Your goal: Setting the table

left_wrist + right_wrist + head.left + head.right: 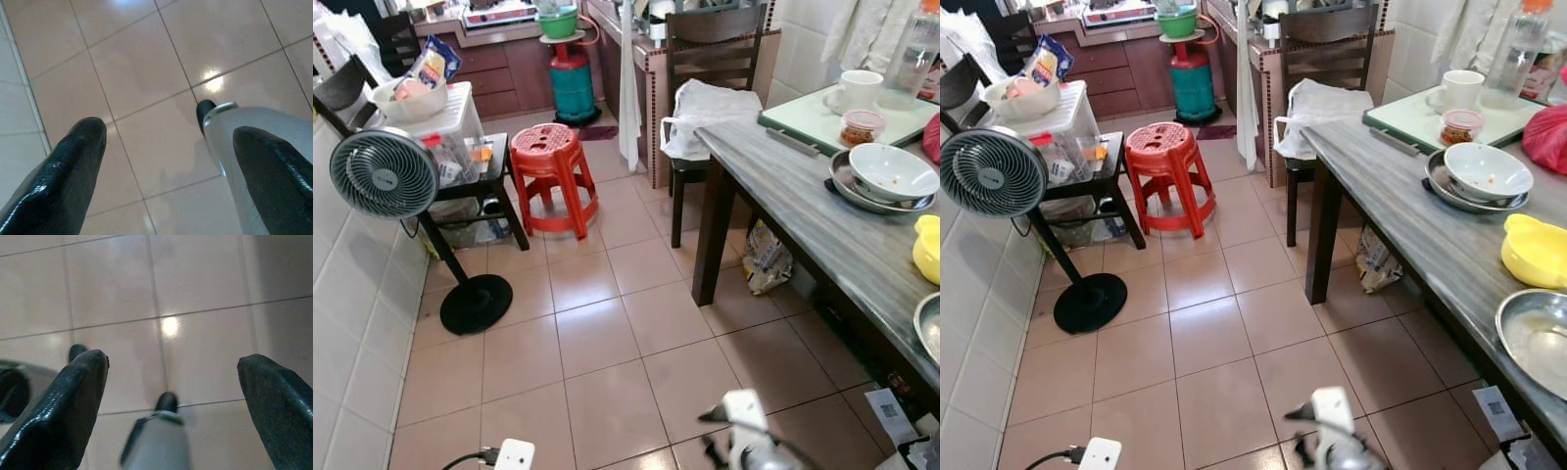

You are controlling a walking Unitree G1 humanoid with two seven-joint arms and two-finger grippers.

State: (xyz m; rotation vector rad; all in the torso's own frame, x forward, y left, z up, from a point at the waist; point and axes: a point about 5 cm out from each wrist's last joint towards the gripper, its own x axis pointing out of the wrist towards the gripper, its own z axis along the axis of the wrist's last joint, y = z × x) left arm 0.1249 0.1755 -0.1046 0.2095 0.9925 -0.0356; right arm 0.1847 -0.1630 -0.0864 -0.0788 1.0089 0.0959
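Tiled kitchen floor point(607, 343) spreads below both tools, which are moving and point down at it. Ahead and to the right of them runs the long grey bench point(1410, 220), the largest thing within reach, with a dark chair point(710, 59) at its far end draped with a white bag point(705, 113). Ahead and to the left stand a red stool point(548, 166), a pedestal fan point(386, 176) and a low stand with a clear box point(450, 127).

On the bench lie the task's things, all well apart from both tools: a white tray point(1459, 113) holding a mug point(1456, 90) and a small jar point(1459, 127); nearer, a white bowl point(1487, 168) resting in a metal plate point(1445, 186); nearer again a yellow bowl point(1536, 250), then a metal bowl point(1540, 338) closest to the right tool.

The left tool point(168, 171) has its fingers wide apart with nothing between them; the right tool point(171, 406) likewise stands spread and empty.

By the look of it, the robot is at the approach step, with nothing yet grasped. The next move likely calls for turning right toward the bench and raising the right tool to the nearest dish.
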